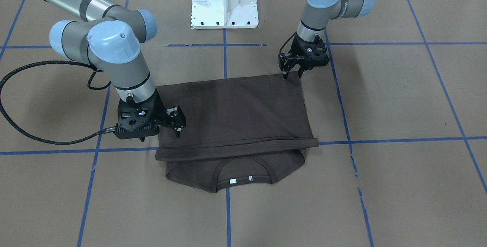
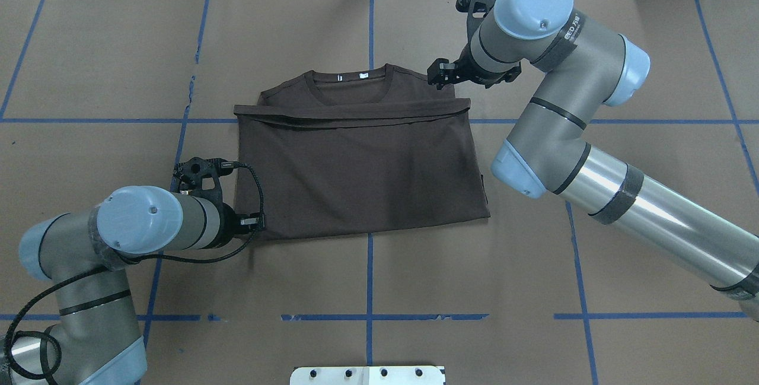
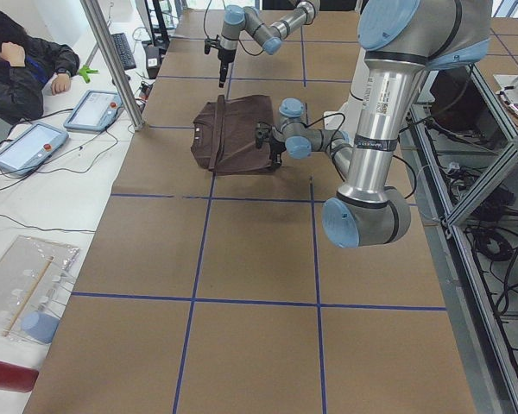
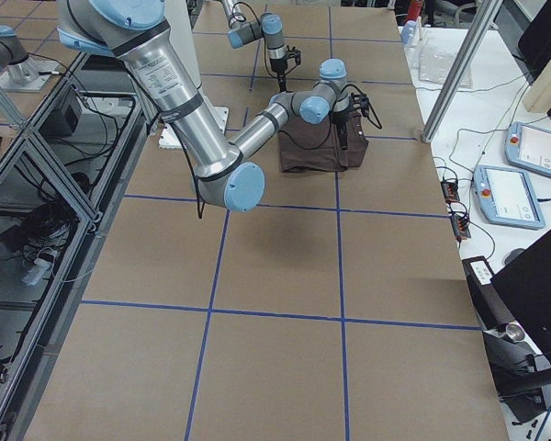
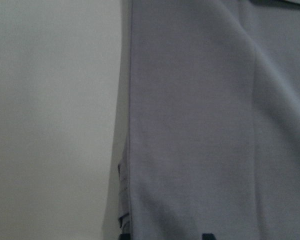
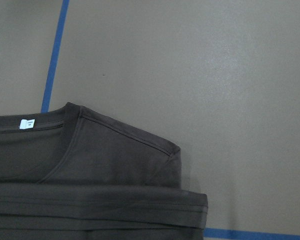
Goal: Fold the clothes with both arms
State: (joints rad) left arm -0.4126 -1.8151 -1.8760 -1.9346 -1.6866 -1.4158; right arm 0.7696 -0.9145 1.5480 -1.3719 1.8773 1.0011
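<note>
In the overhead view the left arm [image 2: 142, 219] comes in from 8 o'clock. Its left tool [image 2: 255, 223] is down at the shirt's [image 2: 362, 171] 8 o'clock corner, and the wrist hides the fingers. The front view shows what the overhead does not: the two fingers are spread, with their tips at that corner's edge. The left wrist view is filled with close cloth beside bare paper, and two dark fingertips [image 5: 206, 236] sit apart at its bottom edge.

The shirt lies flat at the middle of the worktop [image 2: 107, 47]. Its lower part is folded up, so the folded edge runs straight across just short of the collar [image 2: 350, 79] at 12 o'clock, where white tags [image 2: 363, 76] show. Its side edges are straight. Blue tape [image 2: 369, 278] lines pass under it, and brown paper lies open on every side. The white base [image 2: 367, 375] at 6 o'clock is well apart.

The right arm [image 2: 563, 106] enters from 4 o'clock. Its right tool [image 2: 442, 73] is by the shirt's 1 o'clock shoulder. In the front view its fingers look spread and grip no cloth. The right wrist view looks down on that shoulder, the collar and the folded edge, and shows no fingers.
</note>
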